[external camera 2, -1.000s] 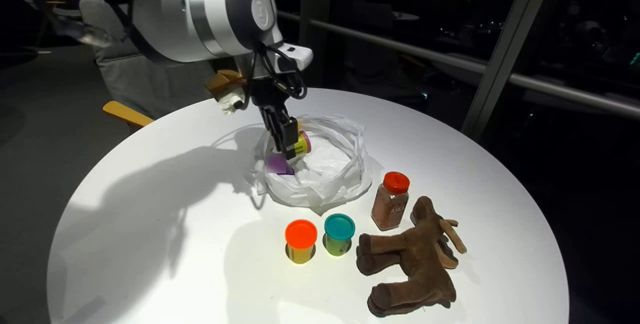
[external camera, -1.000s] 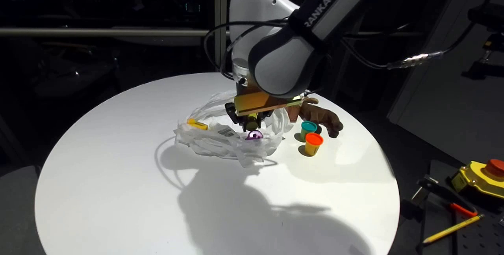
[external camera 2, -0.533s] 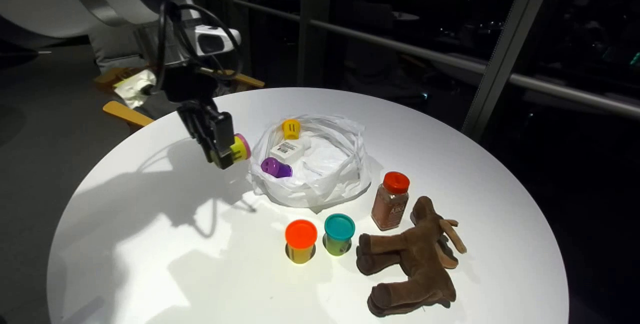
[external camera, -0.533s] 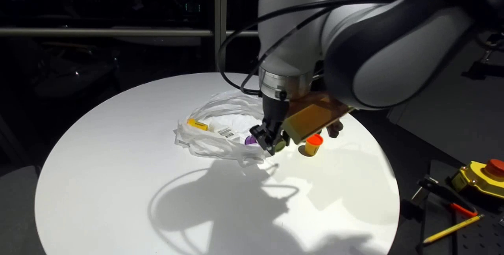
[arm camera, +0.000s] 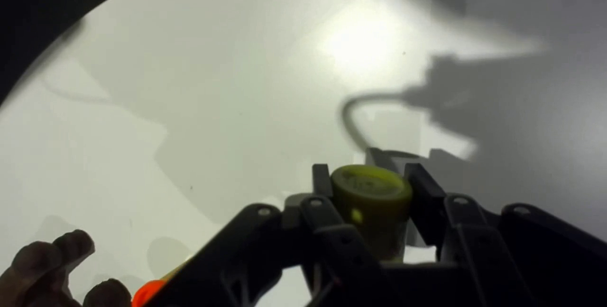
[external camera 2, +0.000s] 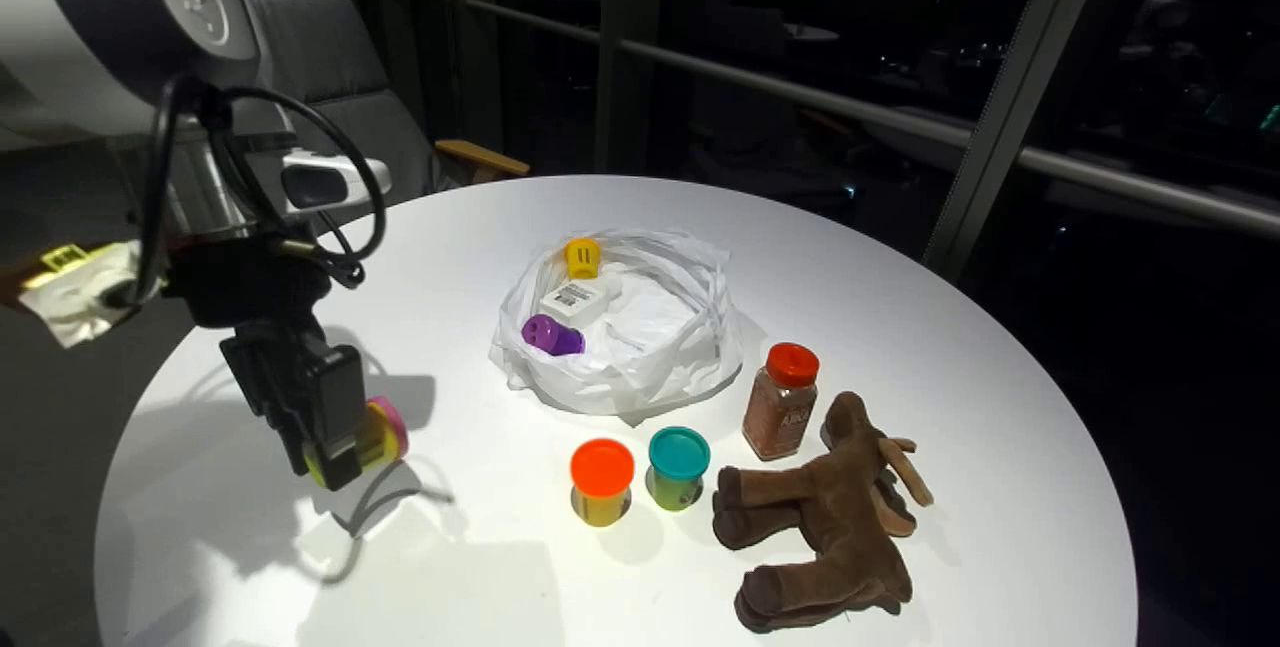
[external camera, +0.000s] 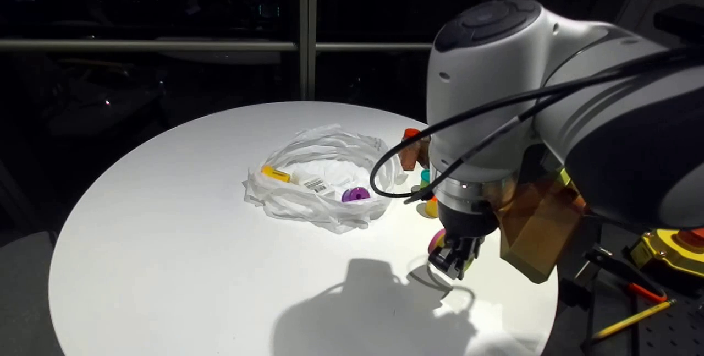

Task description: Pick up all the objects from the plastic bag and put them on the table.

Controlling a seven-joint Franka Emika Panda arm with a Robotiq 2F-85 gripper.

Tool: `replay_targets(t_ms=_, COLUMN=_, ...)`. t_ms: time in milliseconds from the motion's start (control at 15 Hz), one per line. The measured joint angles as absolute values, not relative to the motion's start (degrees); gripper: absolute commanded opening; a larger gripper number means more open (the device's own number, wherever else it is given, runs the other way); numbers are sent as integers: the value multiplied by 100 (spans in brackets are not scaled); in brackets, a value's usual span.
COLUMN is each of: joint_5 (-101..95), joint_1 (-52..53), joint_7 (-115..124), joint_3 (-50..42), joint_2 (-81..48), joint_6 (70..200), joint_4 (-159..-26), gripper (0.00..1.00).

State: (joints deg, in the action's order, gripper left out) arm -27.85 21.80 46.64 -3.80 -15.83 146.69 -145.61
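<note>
Clamping a pink-lidded yellow tub (external camera 2: 380, 435), the gripper (arm camera: 371, 181) hangs well apart from the plastic bag (external camera 2: 615, 392); inside the bag lies a purple container (external camera 2: 552, 335).

Wht tbl (external camera 2: 950, 377) has plastic bag (external camera 2: 625, 382), red-cap btl (external camera 2: 781, 407), toy animal (external camera 2: 845, 517), orange-lid tub (external camera 2: 602, 480) & teal-lid tub (external camera 2: 679, 468).

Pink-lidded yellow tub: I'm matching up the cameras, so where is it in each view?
In an exterior view: tub, low, right of centre, partly hidden.
In an exterior view: tub, lower left.
Wrist view: tub, low, right of centre.
Shared landmark: gripper, shut on it.
</note>
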Motion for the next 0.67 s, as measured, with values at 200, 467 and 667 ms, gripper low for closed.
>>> replay_targets(t_ms=200, joint_5=-3303, joint_1=2066, joint_7=4685, joint_3=-516, joint_2=-2195, joint_6=14735, joint_4=-14244, gripper=18)
replay_targets(t_ms=467, joint_5=-3410, joint_1=2009, joint_7=4669, joint_3=-714, joint_2=-2993, joint_6=14674, joint_4=-13538, gripper=18)
replay_targets(t_ms=667, joint_5=-3414, joint_1=2030, joint_7=4672, joint_3=-799, joint_2=-3101, joint_6=14590, joint_4=-13296, gripper=75)
